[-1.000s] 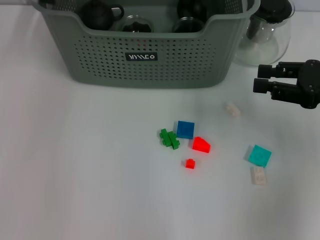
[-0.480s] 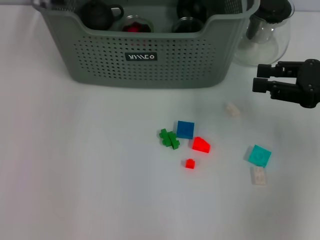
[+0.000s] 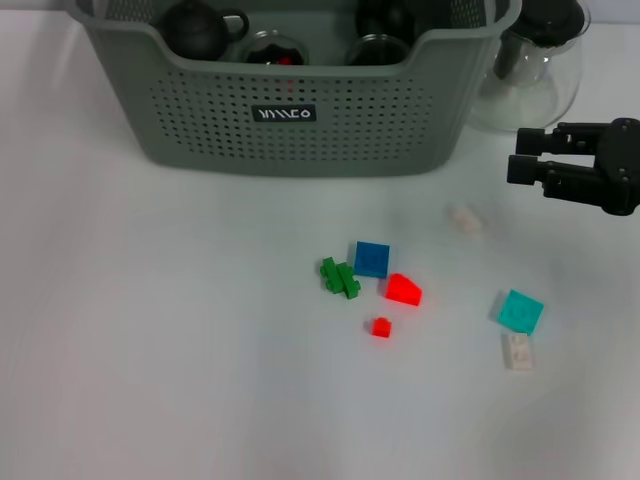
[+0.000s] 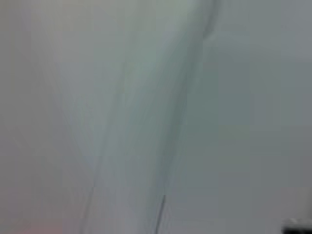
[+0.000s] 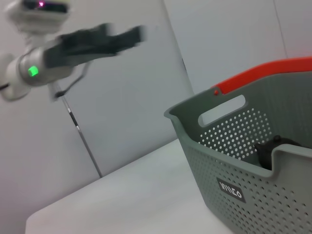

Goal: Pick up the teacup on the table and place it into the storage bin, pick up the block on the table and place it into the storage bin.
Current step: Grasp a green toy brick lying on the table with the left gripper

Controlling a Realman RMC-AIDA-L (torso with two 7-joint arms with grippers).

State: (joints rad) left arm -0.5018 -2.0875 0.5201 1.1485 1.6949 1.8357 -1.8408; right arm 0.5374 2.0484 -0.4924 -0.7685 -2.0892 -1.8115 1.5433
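Head view: I see the bin (image 3: 290, 110) at 12 o'clock on the table (image 3: 150, 350), with dark teaware already inside; no teacup stands loose on the table.
Blocks: a loose cluster sits near centre, all well apart from the bin. Blue block (image 3: 371, 259), green block (image 3: 340, 277) just beside it at its 8 o'clock, red wedge (image 3: 403, 290), small red block (image 3: 380, 327).
Outliers: teal block (image 3: 520, 312) at 4 o'clock, a white block (image 3: 518, 351) just beside it, and a pale block (image 3: 464, 219) nearer the bin.
Right gripper (image 3: 520, 158): hovers at 2 o'clock above the table, fingers parted, grasping nothing, pointing towards the bin.
Left gripper: outside the head view; its own wrist view shows only a blurred pale surface, so I cannot place it there.
Handling: I judge the blocks light, rigid, hard plastic, not fragile. They are low and smooth, so they may slide if nudged. I would pinch across two flat opposite sides.
Best target: I judge the pale block nearest the right gripper.
Jug (image 3: 530, 70): clear glass, at 1 o'clock beside the bin, cut off by the frame edge; fragile, keep clear.
Hard to read: bin contents are cut off at the top edge. In the right wrist view a blurred arm (image 5: 73, 46) hangs beyond the bin; I cannot tell its finger state.
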